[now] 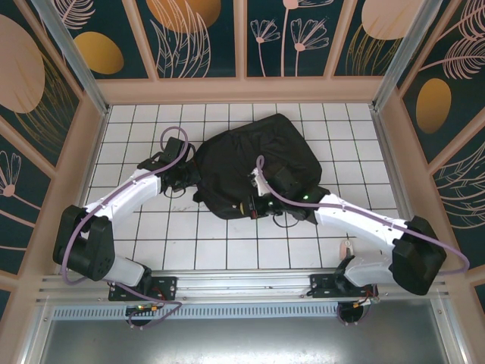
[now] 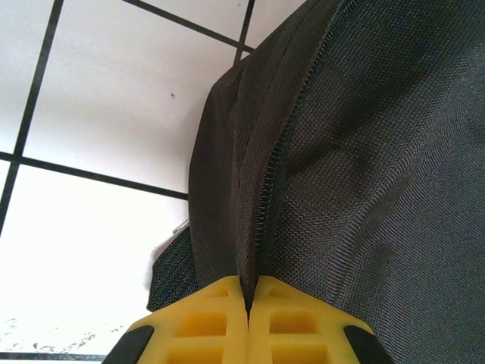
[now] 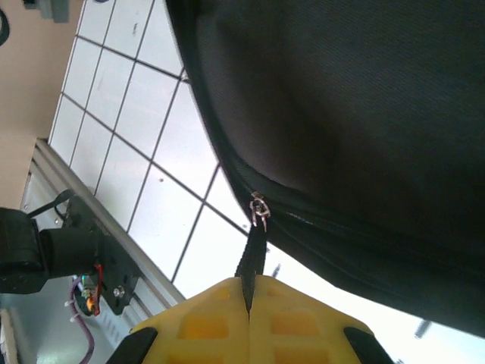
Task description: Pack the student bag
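Student bag [image 1: 246, 155], long axis diagonal

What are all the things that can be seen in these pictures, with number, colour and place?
table: one, white tiles with dark lines, under everything else.
walls: three, dark teal with orange and pink plant pattern, around the table.
student bag: one, black, lying in the middle of the table.
zipper: one, black, running along the bag's edge.
zipper pull strap: one, black, hanging from the silver slider on the bag.
left arm and right arm: white, reaching from the near edge to the bag.
left gripper: one, yellow, shut on a fold of the bag beside the zipper.
right gripper: one, yellow, shut on the zipper pull strap.
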Robot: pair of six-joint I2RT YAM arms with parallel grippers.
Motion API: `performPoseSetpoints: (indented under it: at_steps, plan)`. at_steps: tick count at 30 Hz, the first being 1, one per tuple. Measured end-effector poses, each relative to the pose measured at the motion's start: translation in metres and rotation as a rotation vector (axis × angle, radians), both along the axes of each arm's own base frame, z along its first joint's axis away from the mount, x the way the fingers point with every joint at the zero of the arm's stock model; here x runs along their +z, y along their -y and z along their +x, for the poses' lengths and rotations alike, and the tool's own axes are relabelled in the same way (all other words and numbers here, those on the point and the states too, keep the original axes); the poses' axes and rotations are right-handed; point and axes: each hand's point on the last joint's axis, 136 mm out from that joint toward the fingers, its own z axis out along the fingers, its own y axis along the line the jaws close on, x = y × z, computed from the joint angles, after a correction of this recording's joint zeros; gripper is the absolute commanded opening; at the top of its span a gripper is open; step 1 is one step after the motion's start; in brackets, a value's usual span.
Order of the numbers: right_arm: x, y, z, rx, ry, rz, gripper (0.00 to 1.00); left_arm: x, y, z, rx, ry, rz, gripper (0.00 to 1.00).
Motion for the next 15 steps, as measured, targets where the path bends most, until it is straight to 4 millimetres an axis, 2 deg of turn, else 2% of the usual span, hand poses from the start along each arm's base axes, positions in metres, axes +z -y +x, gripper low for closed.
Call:
performPoseSetpoints:
  at_steps: [7, 15]
  plan:
    - [0.003, 0.034, 0.012, -0.104, 0.02, -0.03, 0.0, 0.0, -0.002, 0.001, 0.001, 0.007, 0.014, 0.0]
    - [-0.008, 0.063, 0.022, -0.196, 0.015, -0.092, 0.0, 0.002, -0.003, 0.001, 0.002, 0.01, 0.013, 0.0]
